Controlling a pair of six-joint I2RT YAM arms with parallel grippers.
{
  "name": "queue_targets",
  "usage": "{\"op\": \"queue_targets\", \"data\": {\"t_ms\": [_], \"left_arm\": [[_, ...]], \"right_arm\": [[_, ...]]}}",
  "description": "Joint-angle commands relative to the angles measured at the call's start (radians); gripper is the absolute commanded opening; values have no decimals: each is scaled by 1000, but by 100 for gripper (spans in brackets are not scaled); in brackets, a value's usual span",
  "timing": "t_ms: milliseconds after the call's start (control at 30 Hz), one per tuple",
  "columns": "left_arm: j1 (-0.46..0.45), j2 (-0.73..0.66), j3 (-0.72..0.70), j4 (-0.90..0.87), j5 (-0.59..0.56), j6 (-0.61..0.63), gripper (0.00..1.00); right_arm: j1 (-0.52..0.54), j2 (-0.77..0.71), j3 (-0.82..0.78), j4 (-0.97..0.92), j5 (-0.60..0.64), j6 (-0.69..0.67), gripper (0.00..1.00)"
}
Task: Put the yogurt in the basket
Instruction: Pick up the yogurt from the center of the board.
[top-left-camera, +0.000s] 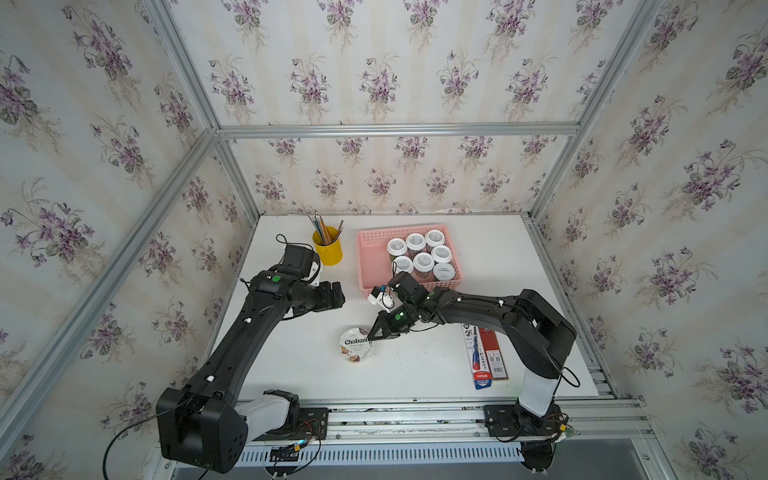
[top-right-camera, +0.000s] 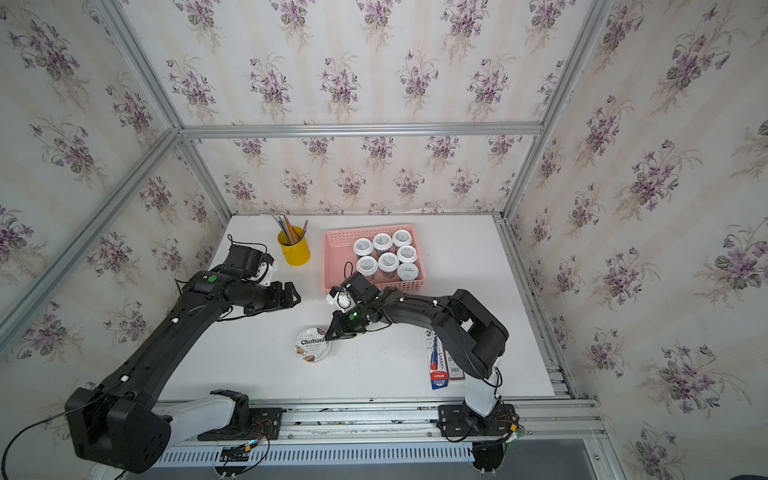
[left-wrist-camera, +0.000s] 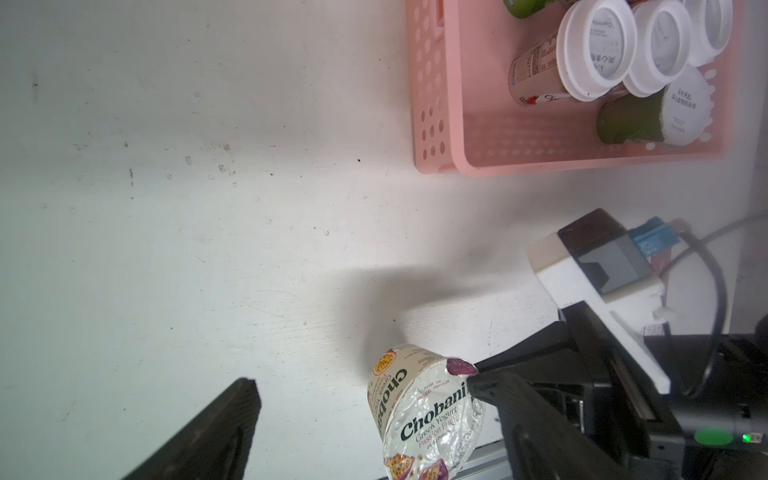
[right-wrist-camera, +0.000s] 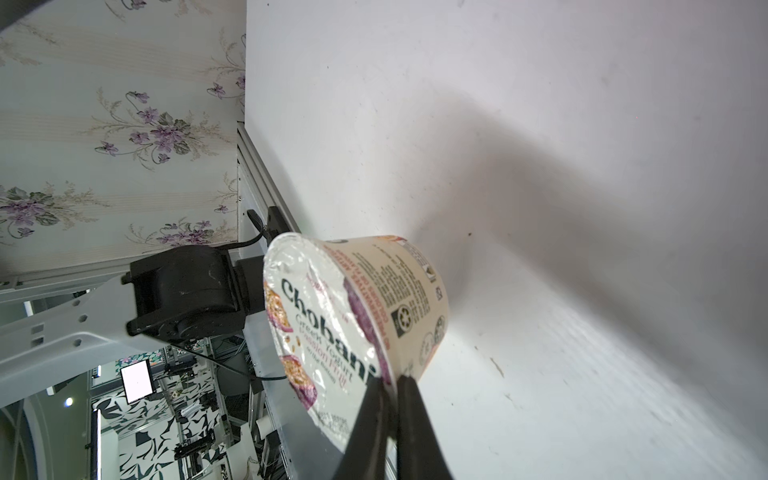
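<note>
Nearest the front edge of the bench (top-left-camera: 415, 374), flat red and blue packets (top-left-camera: 486, 357) are being seen lying beside the right arm.

Further in, the Chobani cup (top-left-camera: 356, 345) is being observed on the open middle of the bench, well apart from the basket. Its crinkled silver foil lid is being shown with black "Chobani" lettering, "Greek Yogurt Passion Fruit" beneath it, and purple and yellow fruit pictures. A cream, tapered wall with small print is being shown in the right wrist view (right-wrist-camera: 399, 299). Whether its base is being kept on the bench cannot be told.

The rim of this cup is being pinched by the right end effector (right-wrist-camera: 388, 386), its jaws pressed nearly together on the lid edge.

Beyond it, the left end effector (top-left-camera: 337, 294) is being held above the bench, touching nothing. Its two visible fingers are being shown wide apart, so the jaws are being read as spread.

Further back, the pink perforated basket (top-left-camera: 368, 266) is being seen with six white-lidded cups (top-left-camera: 415, 242) and one pale-lidded cup (top-left-camera: 444, 272), green-bodied, clustered upright in its right part.

Farthest, a yellow pencil cup (top-left-camera: 328, 249) is being seen just left of the basket.
</note>
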Motion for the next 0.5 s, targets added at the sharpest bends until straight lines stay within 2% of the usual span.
{"op": "queue_targets", "data": {"t_ms": [0,200,467], "left_arm": [[7,3,23,-8,2,17,94],[20,29,60,-10,11,29,94],[40,105,123,-12,20,37,93]], "right_arm": [[-24,-34,44,-100,44,-52,10],[-131,-70,166,-224,98,-108,10],[-235,68,489,-400,164,-193,10]]}}
